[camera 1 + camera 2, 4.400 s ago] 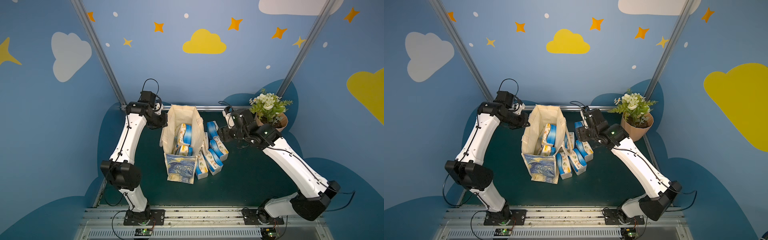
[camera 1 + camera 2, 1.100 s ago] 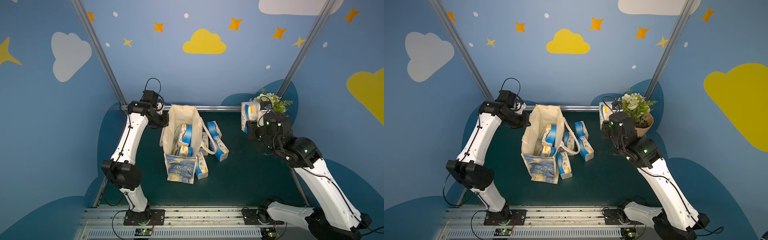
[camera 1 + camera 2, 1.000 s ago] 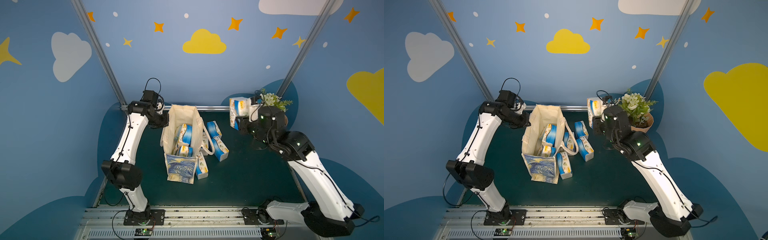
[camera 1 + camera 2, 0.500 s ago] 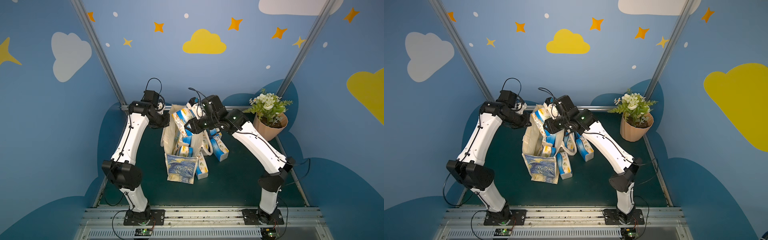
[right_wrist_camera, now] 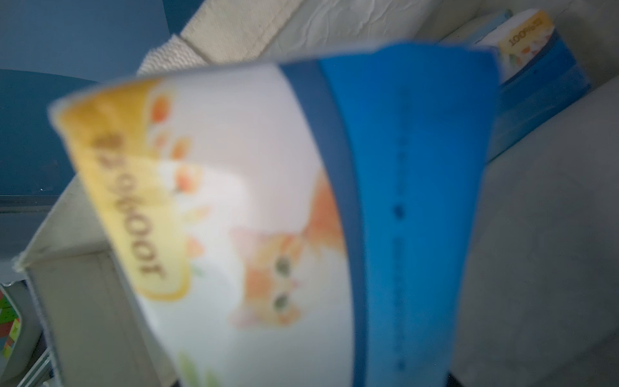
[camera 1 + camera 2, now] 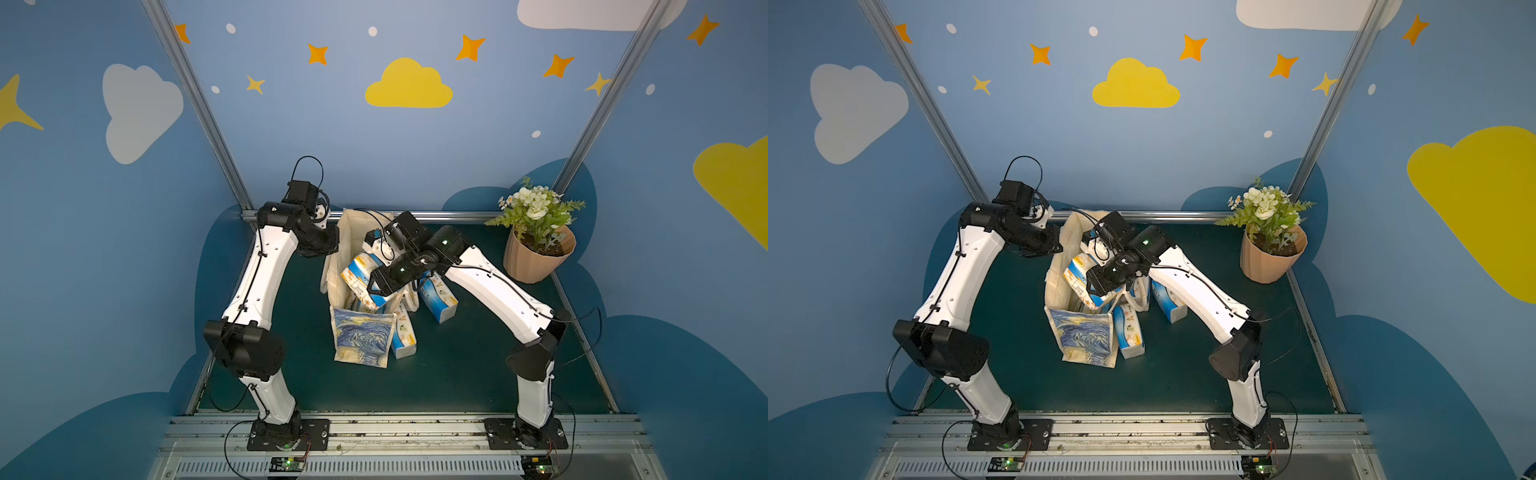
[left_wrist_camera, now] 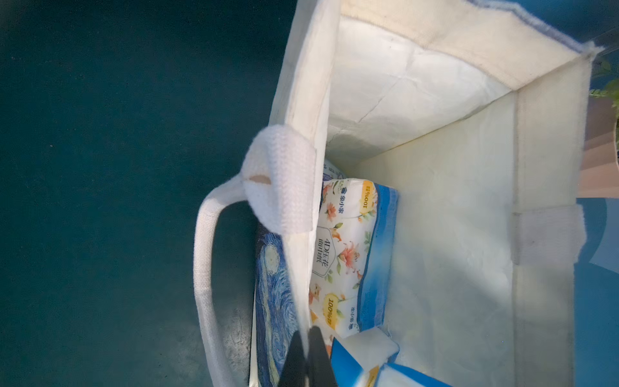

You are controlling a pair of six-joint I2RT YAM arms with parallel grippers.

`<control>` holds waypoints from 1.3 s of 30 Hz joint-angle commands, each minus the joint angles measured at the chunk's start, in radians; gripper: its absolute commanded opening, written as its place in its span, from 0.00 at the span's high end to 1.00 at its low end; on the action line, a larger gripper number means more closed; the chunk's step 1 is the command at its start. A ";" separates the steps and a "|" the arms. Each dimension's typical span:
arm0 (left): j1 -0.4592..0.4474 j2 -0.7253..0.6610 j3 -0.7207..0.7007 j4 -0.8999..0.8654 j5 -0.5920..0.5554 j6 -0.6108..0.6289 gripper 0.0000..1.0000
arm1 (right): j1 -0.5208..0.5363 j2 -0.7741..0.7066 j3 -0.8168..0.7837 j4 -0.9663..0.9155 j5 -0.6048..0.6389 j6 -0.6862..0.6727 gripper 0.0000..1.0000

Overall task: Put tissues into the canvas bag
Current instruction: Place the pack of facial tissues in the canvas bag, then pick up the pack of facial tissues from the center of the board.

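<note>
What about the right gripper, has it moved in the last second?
Yes. The right gripper has swung away from the flowerpot and across to the canvas bag, now over its open mouth.

The canvas bag (image 7: 452,217) is made of matt cream woven cloth, and its handle (image 7: 202,268) of coarser ribbed webbing. The tissue pack (image 7: 345,254) is wrapped in smooth, slightly glossy printed plastic film. The table (image 6: 457,374) is covered with a matt dark green mat. The flowerpot (image 6: 536,266) is finished matt and ribbed.
</note>
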State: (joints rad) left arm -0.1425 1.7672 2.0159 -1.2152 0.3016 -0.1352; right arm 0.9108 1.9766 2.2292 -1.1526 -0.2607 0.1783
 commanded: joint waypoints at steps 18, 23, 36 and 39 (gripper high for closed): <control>-0.003 0.015 0.050 0.008 -0.001 -0.001 0.96 | -0.003 0.022 0.094 -0.017 0.073 -0.021 0.20; -0.004 0.012 0.043 0.005 -0.003 0.000 0.96 | -0.015 -0.059 0.070 0.042 0.156 -0.026 0.20; -0.008 0.010 0.067 -0.034 -0.084 0.035 0.96 | -0.230 -0.353 -0.319 0.122 0.439 -0.001 0.16; -0.015 0.014 0.052 -0.030 -0.083 0.045 0.96 | -0.256 -0.395 -0.460 0.126 0.480 -0.002 0.16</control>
State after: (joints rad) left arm -0.1513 1.7737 2.0495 -1.2404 0.2462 -0.1158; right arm 0.6575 1.5875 1.8561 -0.9943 0.1532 0.1680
